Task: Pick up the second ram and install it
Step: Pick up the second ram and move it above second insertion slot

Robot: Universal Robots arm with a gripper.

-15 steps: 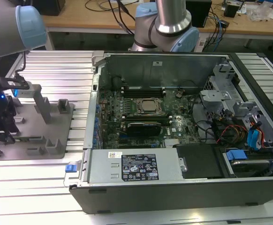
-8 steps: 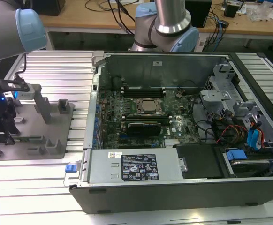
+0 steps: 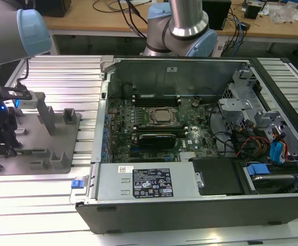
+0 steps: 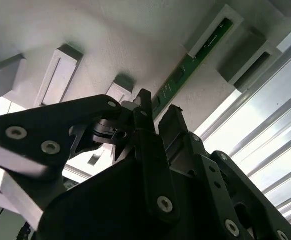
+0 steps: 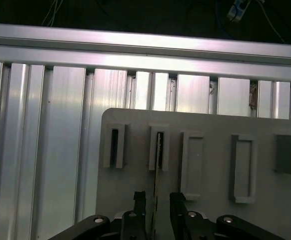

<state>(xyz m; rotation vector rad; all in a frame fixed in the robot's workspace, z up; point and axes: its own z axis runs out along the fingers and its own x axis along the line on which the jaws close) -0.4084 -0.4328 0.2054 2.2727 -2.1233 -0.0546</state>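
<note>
Found the hand (image 4: 159,102) only slightly open, low over the grey fixture plate (image 3: 62,136) on the ribbed aluminium worktop (image 3: 51,77), to the exterior view's left of the open computer case (image 3: 190,210). Saw the second ram (image 4: 194,59) standing on edge in a slot of that plate, running between the two fingers (image 4: 144,102), with a gap at each side in the first wrist view.

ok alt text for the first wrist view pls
The slightly open gripper straddles the second ram, a thin stick seen edge-on in a slotted holder on a grey fixture plate. The plate rests on a ribbed aluminium table.
</note>
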